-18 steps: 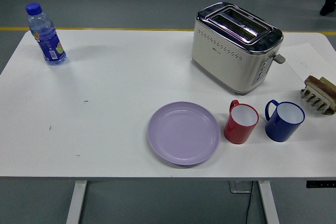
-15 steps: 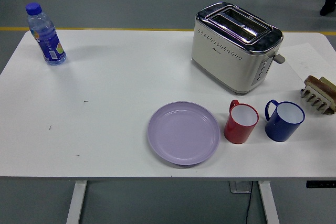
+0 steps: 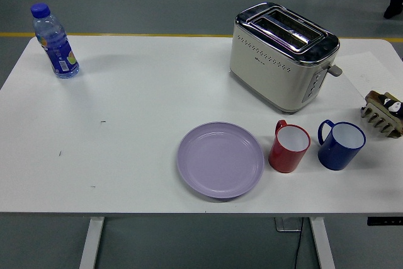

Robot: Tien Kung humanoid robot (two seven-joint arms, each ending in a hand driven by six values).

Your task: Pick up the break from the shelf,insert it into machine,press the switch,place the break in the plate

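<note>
A white table (image 3: 138, 130) fills most of the head view, its near edge running along the bottom above the two white legs. Toward the far right of it a cream and chrome toaster (image 3: 283, 55) is set at an angle, both top slots open to view and a grey lever (image 3: 334, 70) projecting from its right end. Near the front edge, roughly at the middle, a lilac plate (image 3: 220, 159) is laid flat and is seen to hold nothing. Just beside the plate on the right a red mug (image 3: 289, 146) is stood upright with a white interior, and close to that, but apart from it, a blue mug (image 3: 340, 145) is stood likewise — each handle is turned to the left. At the far left corner a clear water bottle (image 3: 55, 43) with a blue cap and blue label is placed upright, well apart from everything else. At the right edge a small wooden rack (image 3: 380, 118) is seen, with the brown slice of bread (image 3: 378, 99) held in it; over the rack's right end a small dark tip of the right hand (image 3: 395, 106) is visible — whether its fingers are spread or closed cannot be told. The left arm is not seen.
</note>
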